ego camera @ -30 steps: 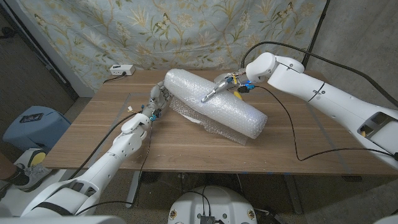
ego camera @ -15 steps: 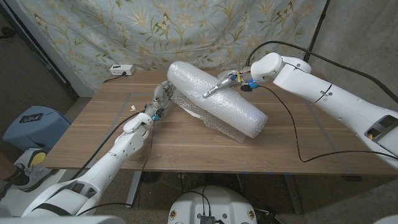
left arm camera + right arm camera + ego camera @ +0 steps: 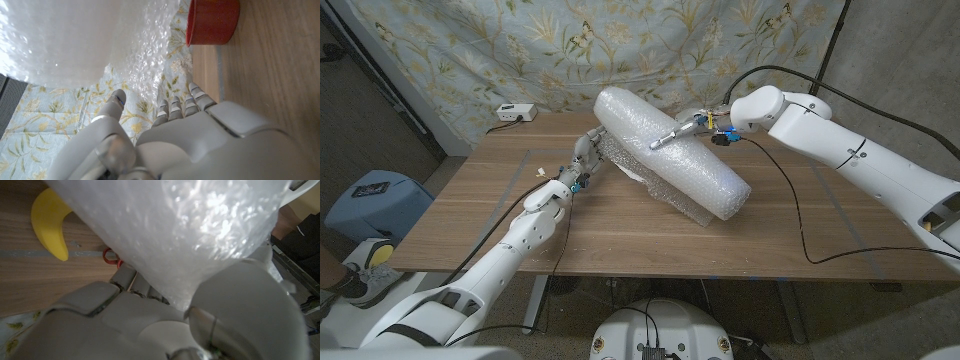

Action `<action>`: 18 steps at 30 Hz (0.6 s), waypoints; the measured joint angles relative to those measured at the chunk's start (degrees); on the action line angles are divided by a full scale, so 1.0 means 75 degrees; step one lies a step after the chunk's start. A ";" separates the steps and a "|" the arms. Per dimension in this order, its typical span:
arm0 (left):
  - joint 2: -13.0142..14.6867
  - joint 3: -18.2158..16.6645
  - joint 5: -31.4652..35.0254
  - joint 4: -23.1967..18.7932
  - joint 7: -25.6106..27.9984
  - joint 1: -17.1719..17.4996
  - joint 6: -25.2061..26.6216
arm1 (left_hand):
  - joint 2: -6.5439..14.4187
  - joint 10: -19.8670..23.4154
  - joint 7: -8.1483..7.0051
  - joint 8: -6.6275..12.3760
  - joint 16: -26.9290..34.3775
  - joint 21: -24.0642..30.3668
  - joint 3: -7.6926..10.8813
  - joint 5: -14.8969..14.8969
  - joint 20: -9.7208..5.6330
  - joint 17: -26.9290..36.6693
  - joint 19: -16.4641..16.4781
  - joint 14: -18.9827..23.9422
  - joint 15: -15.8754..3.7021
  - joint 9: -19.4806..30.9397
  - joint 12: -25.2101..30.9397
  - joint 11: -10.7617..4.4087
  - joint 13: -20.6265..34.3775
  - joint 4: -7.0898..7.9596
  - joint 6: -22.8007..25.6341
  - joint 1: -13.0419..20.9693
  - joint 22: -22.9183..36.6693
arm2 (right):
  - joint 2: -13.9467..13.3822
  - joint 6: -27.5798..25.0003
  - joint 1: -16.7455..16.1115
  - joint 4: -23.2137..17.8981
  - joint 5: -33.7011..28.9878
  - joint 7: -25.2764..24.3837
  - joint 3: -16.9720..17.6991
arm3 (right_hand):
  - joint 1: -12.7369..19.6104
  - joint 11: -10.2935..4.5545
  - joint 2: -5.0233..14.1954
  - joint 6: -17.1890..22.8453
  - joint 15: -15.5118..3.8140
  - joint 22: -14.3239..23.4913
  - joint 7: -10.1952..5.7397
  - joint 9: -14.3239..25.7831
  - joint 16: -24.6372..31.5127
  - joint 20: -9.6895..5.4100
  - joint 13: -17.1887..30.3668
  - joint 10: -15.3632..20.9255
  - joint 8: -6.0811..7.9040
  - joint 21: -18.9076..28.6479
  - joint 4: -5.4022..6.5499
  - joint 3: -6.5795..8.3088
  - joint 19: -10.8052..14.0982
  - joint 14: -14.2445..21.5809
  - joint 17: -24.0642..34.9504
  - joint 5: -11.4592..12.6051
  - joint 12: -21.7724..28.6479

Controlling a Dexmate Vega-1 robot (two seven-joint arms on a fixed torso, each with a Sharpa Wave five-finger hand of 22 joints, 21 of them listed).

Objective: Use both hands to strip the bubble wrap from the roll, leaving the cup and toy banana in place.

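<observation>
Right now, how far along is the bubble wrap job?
Done: some loose wrap already trails beneath the roll.
In hand: the right hand grips the roll's top, and the left hand is at the wrap by its far end.
Left: most wrap is still wound on.
The red cup and toy banana sit on the table.

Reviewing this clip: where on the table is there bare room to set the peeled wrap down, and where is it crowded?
Bare wood lies along the table's near edge in front of the bubble wrap roll, and at the far left corner near the white box. The middle is crowded: left hand and right hand on the roll.
</observation>
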 measured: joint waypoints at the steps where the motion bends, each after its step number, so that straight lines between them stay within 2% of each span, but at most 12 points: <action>1: -0.0008 0.0004 -0.0018 0.0000 -0.0021 -0.0006 0.0019 | 0.0000 0.0020 0.0000 0.0000 0.0000 0.0000 -0.0020 0.0000 0.0000 0.0000 0.0000 0.0000 0.0000 0.0000 0.0000 -0.0020 0.0000 -0.0020 0.0000 0.0000 0.0000 | -0.0006 -0.0001 -0.0024 -0.0016 0.0009 -0.0016 0.0022 | 0.0000 -0.0001 0.0000 0.0000 0.0000 0.0000 0.0000 0.0010 -0.0001 0.0000 0.0000 0.0001 -0.0043 0.0000 0.0000 0.0000 0.0000 0.0000 0.0003 0.0000 0.0000; 3: -0.0011 0.0005 -0.0061 -0.0004 -0.0057 -0.0010 0.0068 | -0.0035 0.0041 0.0000 0.0000 0.0000 0.0000 -0.0029 0.0002 0.0027 0.0000 0.0027 0.0000 0.0000 0.0000 0.0000 -0.0041 0.0000 -0.0029 0.0000 0.0035 0.0000 | -0.0016 -0.0007 -0.0070 -0.0036 0.0073 -0.0129 0.0069 | 0.0000 -0.0002 0.0000 0.0000 0.0000 0.0000 -0.0001 0.0011 -0.0002 0.0000 0.0000 0.0002 -0.0043 0.0000 -0.0012 -0.0012 0.0000 0.0000 0.0018 0.0000 -0.0001; 6: -0.0011 0.0006 -0.0093 -0.0067 -0.0072 -0.0010 0.0117 | -0.0071 0.0096 -0.0029 0.0000 0.0000 0.0000 -0.0019 0.0060 0.0033 0.0000 0.0033 0.0054 -0.0055 0.0000 0.0000 -0.0096 -0.0001 -0.0145 -0.0029 0.0186 0.0000 | -0.0021 -0.0017 -0.0099 -0.0052 0.0157 -0.0268 0.0102 | 0.0000 -0.0012 0.0000 0.0001 -0.0005 0.0000 -0.0001 0.0011 -0.0022 0.0000 0.0000 0.0014 -0.0043 0.0000 -0.0042 -0.0042 0.0000 0.0005 0.0052 0.0000 0.0000; 9: -0.0008 0.0005 -0.0223 -0.0193 -0.0097 0.0026 0.0293 | -0.0137 0.0187 -0.0070 0.0000 0.0000 0.0000 -0.0020 0.0060 0.0054 0.0000 0.0226 0.0196 -0.0073 0.0000 0.0014 -0.0176 0.0000 -0.0231 0.0013 0.0398 0.0000 | -0.0036 -0.0031 -0.0201 -0.0099 0.0230 -0.0409 0.0218 | 0.0000 -0.0013 0.0000 0.0000 0.0002 0.0000 -0.0001 0.0011 -0.0022 0.0000 0.0000 0.0013 -0.0043 0.0032 -0.0042 -0.0042 0.0000 0.0029 0.0072 0.0000 0.0055; 14: -0.0008 -0.0029 -0.0394 -0.0356 -0.0088 0.0115 0.0470 | -0.0237 0.0398 -0.0109 0.0061 0.0060 0.0049 0.0003 0.0060 0.0065 0.0000 0.0455 0.0440 -0.0107 0.0000 0.0062 -0.0231 -0.0001 -0.0272 0.0137 0.0747 0.0000 | -0.0060 -0.0059 -0.0307 -0.0153 0.0355 -0.0602 0.0329 | 0.0000 0.0027 0.0000 0.0027 0.0012 0.0038 0.0026 0.0011 -0.0029 0.0002 0.0000 0.0054 -0.0073 0.0032 -0.0009 -0.0075 0.0001 0.0042 0.0090 0.0000 0.0056; 18: -0.0008 -0.0060 -0.0544 -0.0520 -0.0029 0.0211 0.0628 | -0.0270 0.0465 -0.0068 0.0061 0.0060 0.0053 0.0003 0.0060 0.0041 0.0000 0.0477 0.0521 -0.0109 0.0000 0.0090 -0.0247 -0.0001 -0.0272 0.0178 0.0859 0.0001 | -0.0094 -0.0091 -0.0430 -0.0215 0.0508 -0.0800 0.0458 | 0.0001 0.0026 -0.0001 0.0031 0.0008 0.0039 0.0030 0.0043 -0.0031 0.0027 0.0000 0.0056 -0.0073 0.0032 -0.0009 -0.0075 0.0028 0.0046 0.0118 -0.0029 0.0056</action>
